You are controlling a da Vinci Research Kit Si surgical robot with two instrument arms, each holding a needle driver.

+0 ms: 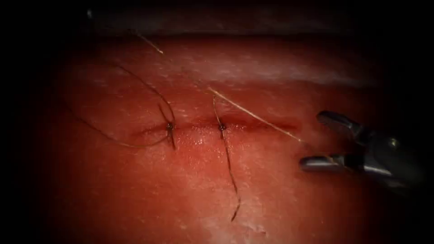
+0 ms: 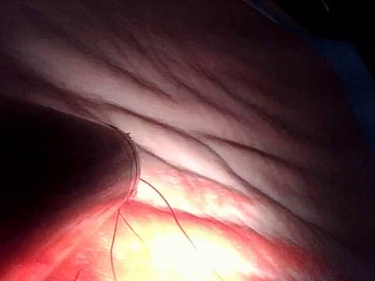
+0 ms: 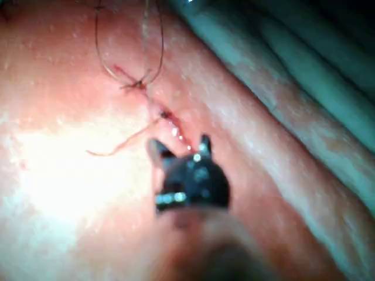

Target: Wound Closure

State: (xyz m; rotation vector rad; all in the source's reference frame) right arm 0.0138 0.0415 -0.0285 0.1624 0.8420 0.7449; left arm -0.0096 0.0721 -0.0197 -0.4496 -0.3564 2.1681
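Right tool (image 1: 312, 141) sits nearest, in from the right side of the endoscope view. Jaws spread wide, nothing between them. A pale strand of thread (image 1: 253, 115) runs close to the lower jaw. Whether it touches the jaw: cannot tell. The right wrist view shows the same tool (image 3: 179, 149) parted and empty, tips just short of the cut.

Next out from the tips, to their left, is the cut (image 1: 226, 126) in the tissue (image 1: 271, 203). Its right end, nearest the tool, lies unstitched and slightly gaping. Further left along it is the first knot (image 1: 221, 128), with a long tail trailing toward the viewer and the pale strand rising from near it up and away to the far left. Further still is the second knot (image 1: 170, 126), carrying a wide loop of dark thread (image 1: 113, 135) that lies on the tissue well apart from the tool. Red fluid glistens along the line between the knots.

Judgement: two stitches placed and tied; the stretch between first knot and tool remains open. Tails look long, so trimming may remain.

Not made out: the needle, in any view. The pale strand's far end runs into darkness at the top edge. In the left wrist view a dark shaft edge (image 2: 132, 170) lies against the tissue with thin threads beside it; left tool's jaws are not in view.
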